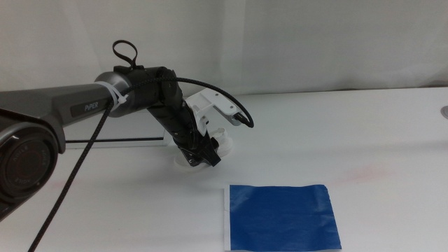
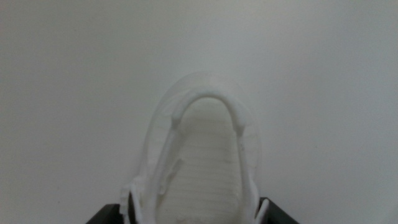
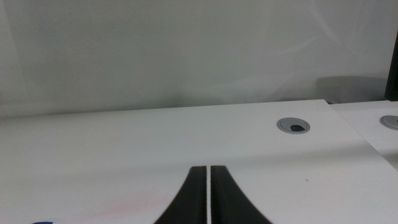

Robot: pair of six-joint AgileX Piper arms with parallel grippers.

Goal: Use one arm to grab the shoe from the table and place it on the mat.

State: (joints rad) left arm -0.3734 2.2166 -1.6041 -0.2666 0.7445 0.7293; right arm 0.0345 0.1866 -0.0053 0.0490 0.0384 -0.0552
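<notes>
The left arm (image 1: 84, 105) reaches in from the left, and its gripper (image 1: 203, 155) points down at the table (image 1: 336, 140), just behind the blue mat (image 1: 280, 217). The white shoe (image 1: 222, 142) lies under it, mostly hidden. In the left wrist view the shoe (image 2: 199, 162) fills the space between the gripper's (image 2: 196, 214) two jaws, which press its sides, heel strap pointing away. No red or black straps show. The right gripper (image 3: 208, 199) is shut and empty, low over the table, out of the middle view.
A black cable (image 1: 77, 161) hangs from the left arm. A round grey cable hole (image 3: 293, 126) sits in the table ahead of the right gripper. A white wall (image 1: 280, 42) backs the table. The mat's near edge runs out of the picture's bottom.
</notes>
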